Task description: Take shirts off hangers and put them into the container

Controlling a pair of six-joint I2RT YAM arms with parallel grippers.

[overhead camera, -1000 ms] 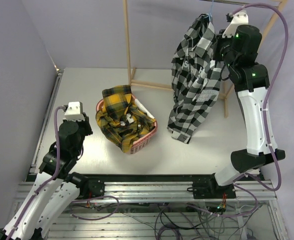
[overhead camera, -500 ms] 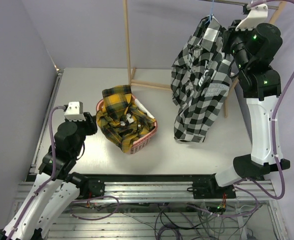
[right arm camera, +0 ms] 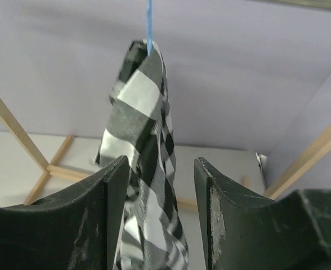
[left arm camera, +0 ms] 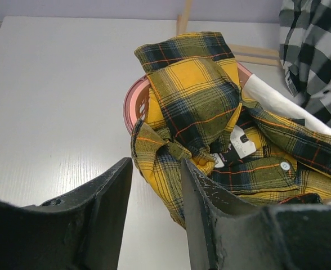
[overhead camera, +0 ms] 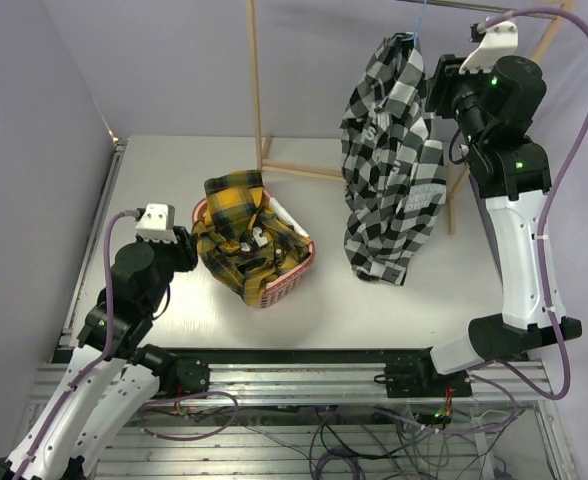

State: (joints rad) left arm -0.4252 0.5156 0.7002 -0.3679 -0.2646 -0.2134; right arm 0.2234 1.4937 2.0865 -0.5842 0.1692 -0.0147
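Top view: shows the black-and-white checked shirt (overhead camera: 394, 170) hanging on the light-blue wire hanger (overhead camera: 421, 20) over the right half of the bench (overhead camera: 154, 180), hem low over the surface; cannot tell whether touching it. Puts the right tool (overhead camera: 436, 88) high up, just beside the shirt's shoulder, on the side toward the right edge. Shows the wooden rack (overhead camera: 255, 80) standing at the far side of the bench. Finds the pink-red basket (overhead camera: 289, 285) near the middle of the bench, a little toward the near edge, with the yellow-and-black plaid shirt (overhead camera: 242, 235) heaped in it and spilling over the rim. Places the left tool (overhead camera: 182, 250) low, just beside the basket on its left-edge side, aimed at it.

Left wrist view: shows the left tool (left arm camera: 157, 169) with jaws a modest way apart and nothing between them. Looks straight at the yellow-and-black plaid shirt (left arm camera: 193, 95) crumpled in the pink-red basket (left arm camera: 133, 104), one fold draped over the rim nearest the fingers. Catches the black-and-white checked shirt (left arm camera: 317, 50) toward the far right, apart from the basket, with bare bench (left arm camera: 53, 84) toward the left edge.

Right wrist view: shows the right tool (right arm camera: 161, 169) with jaws parted, clamped on nothing. Frames the black-and-white checked shirt (right arm camera: 140, 95) in the gap, hung at the collar from the light-blue wire hanger (right arm camera: 149, 22). Overlaps the cloth with the left finger; cannot tell whether touching. Shows bars of the wooden rack (right arm camera: 13, 126) behind.
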